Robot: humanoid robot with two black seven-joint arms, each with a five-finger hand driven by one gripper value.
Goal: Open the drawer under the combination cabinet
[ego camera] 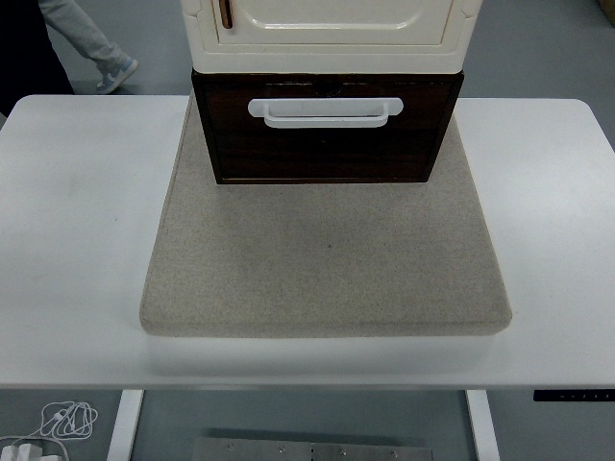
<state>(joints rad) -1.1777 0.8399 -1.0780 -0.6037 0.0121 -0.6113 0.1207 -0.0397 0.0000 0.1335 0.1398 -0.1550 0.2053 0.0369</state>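
A cream cabinet [332,29] stands at the back middle of the table on a dark brown wooden drawer [325,134]. The drawer front faces me and looks pushed in, roughly flush under the cabinet. A white bar handle [325,110] runs across the upper part of the drawer front. Both sit on a beige felt mat [327,250]. Neither of my hands shows anywhere in the head view.
The white table [77,221] stretches to either side of the mat, its near edge at the bottom. A person's leg and shoe [101,53] show at the top left beyond the table. Cables [58,423] lie on the floor at the bottom left.
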